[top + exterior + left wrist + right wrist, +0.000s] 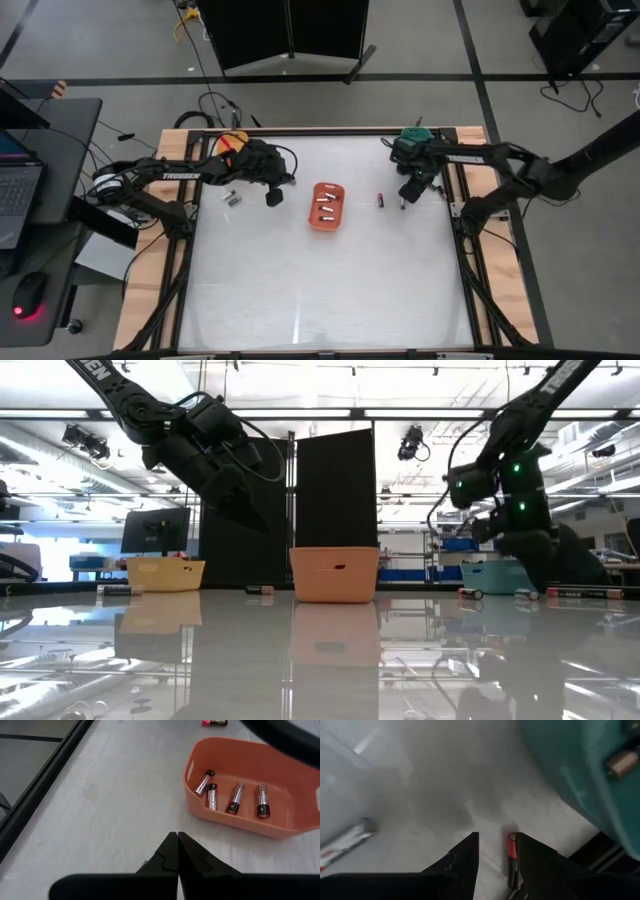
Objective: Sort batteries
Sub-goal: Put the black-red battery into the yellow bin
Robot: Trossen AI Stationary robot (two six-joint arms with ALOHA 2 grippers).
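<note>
Your right gripper (495,852), upper right in the high view by the teal tray (585,775), is spread around a red-tipped battery (512,855) to pinch it, while the left gripper (177,845) waits pressed together beside the orange tray (280,827) holding four batteries (235,798).

White lettering along the left arm (180,177) in the high view: TROSSEN, only just legible. Matching white print on the right arm (467,158), also only just legible.

Over to the low view: white capitals on the left arm at the upper corner, ending in "EN", the rest cut off by the edge. White marks high on the right arm too, not readable.

Left wrist view: a battery (215,722) lying past the orange tray (280,827), with "MAX" on its dark label and the rest out of frame. No readable print on the four cells (234,798) inside the tray.

Right wrist view: nothing legible.
</note>
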